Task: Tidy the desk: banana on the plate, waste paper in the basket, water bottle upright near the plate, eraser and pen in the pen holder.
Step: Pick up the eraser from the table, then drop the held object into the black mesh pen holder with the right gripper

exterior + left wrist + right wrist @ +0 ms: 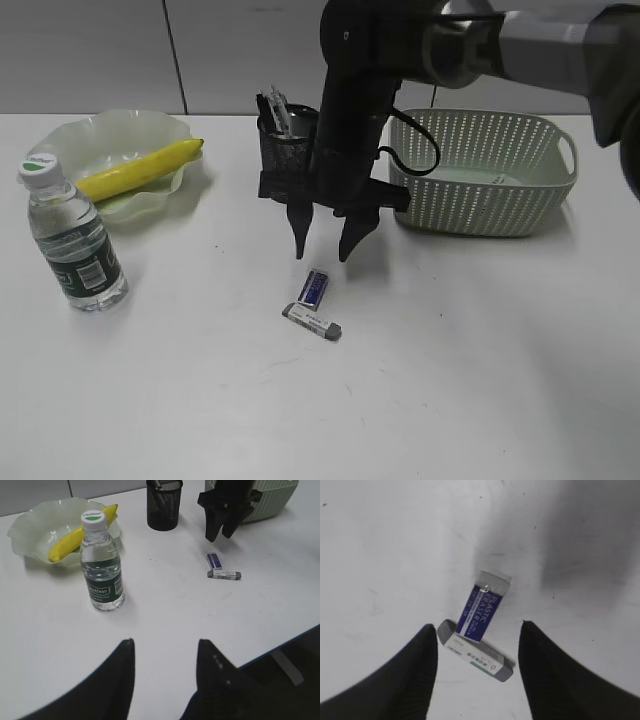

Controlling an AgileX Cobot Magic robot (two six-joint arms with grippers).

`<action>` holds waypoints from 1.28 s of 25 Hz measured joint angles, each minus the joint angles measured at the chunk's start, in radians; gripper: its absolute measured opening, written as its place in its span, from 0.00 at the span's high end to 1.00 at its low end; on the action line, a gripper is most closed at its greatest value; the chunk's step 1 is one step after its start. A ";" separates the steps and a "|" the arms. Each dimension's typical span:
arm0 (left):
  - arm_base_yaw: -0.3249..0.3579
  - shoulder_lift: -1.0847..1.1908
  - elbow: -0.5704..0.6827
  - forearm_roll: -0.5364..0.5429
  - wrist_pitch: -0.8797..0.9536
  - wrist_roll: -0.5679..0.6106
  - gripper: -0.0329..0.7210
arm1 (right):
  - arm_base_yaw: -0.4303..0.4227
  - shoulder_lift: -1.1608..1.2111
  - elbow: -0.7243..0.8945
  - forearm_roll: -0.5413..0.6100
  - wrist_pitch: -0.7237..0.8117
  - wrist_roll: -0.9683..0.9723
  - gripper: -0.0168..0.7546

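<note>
Right end effector [327, 250] hangs just above the worktop [480, 380], jaws apart and empty, with two erasers below. The blue-sleeved eraser [485, 612] touches a grey-sleeved eraser [476, 657] at one corner. Each looks small, light and stiff, with a slick paper sleeve, so pinching the blue one across its long sides seems best. That grey neighbour crowds one end, and the pen holder [287, 140] and basket [485, 170] stand behind. Left end effector [165, 672] waits open, empty, well above the worktop.
</note>
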 joint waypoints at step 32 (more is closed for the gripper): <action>0.000 0.000 0.000 0.000 0.000 0.000 0.57 | 0.033 -0.062 -0.192 -0.253 -0.167 -0.027 0.72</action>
